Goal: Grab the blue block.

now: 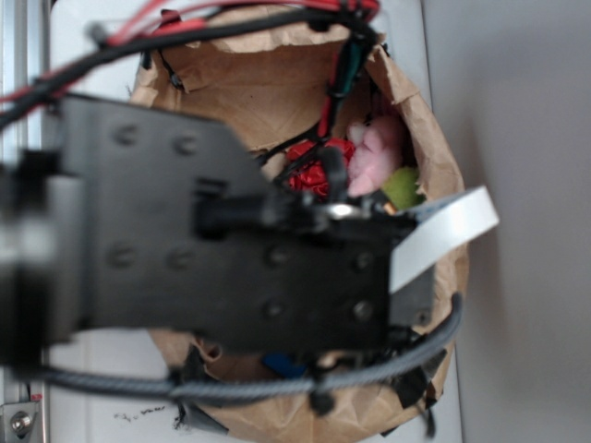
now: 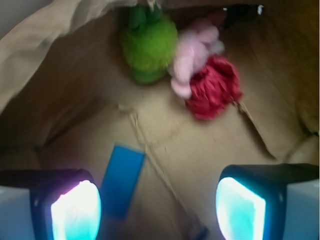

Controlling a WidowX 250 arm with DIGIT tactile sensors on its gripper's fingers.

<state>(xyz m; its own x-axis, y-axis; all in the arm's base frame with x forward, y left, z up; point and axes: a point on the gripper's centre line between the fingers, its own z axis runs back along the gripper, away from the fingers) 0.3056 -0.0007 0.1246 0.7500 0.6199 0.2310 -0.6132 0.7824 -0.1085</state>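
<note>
The blue block (image 2: pixel 121 179) lies flat on the brown paper floor of the bag, a thin bright blue rectangle just right of my left fingertip. In the wrist view my gripper (image 2: pixel 158 209) is open, its two glowing pads (image 2: pixel 76 210) wide apart at the bottom corners, with nothing between them. In the exterior view the arm covers most of the bag, and only a small patch of the blue block (image 1: pixel 284 366) peeks out below it. The gripper itself is hidden there.
A fuzzy green ball (image 2: pixel 148 46), a pink soft toy (image 2: pixel 192 52) and a red wrinkled ball (image 2: pixel 214 88) cluster at the far side of the bag. Brown paper bag walls (image 2: pixel 35 47) rise all around. Cables (image 1: pixel 231 28) cross above the bag.
</note>
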